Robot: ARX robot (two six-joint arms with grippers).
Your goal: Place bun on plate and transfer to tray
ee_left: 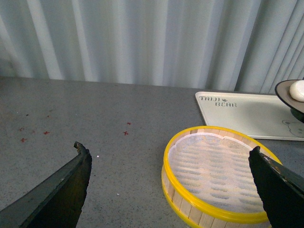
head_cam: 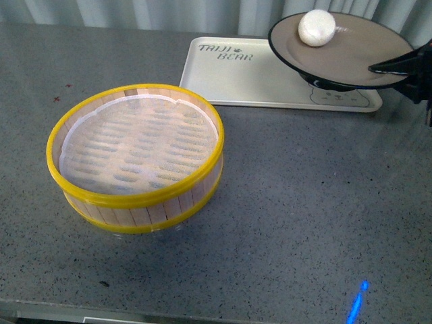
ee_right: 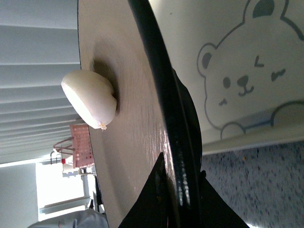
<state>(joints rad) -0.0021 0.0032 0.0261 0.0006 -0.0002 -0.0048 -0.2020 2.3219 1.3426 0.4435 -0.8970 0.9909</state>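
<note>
The cream-white bun (head_cam: 316,28) lies on the tan plate (head_cam: 358,50) with a black rim, held in the air over the right part of the cream tray (head_cam: 236,74). My right gripper (head_cam: 391,67) is shut on the plate's near right rim. In the right wrist view its jaws pinch the black rim (ee_right: 178,183), the bun (ee_right: 90,98) rests on the plate and the tray's bear face (ee_right: 242,80) shows below. My left gripper (ee_left: 168,159) is open and empty above the table, with the tray (ee_left: 251,114) and the plate's edge (ee_left: 285,92) far off.
A yellow-rimmed bamboo steamer basket (head_cam: 135,158) with a white liner stands on the grey table (head_cam: 304,223) left of centre; it also shows in the left wrist view (ee_left: 216,175). A pale curtain hangs behind the table. A blue light spot (head_cam: 358,300) lies near the front edge.
</note>
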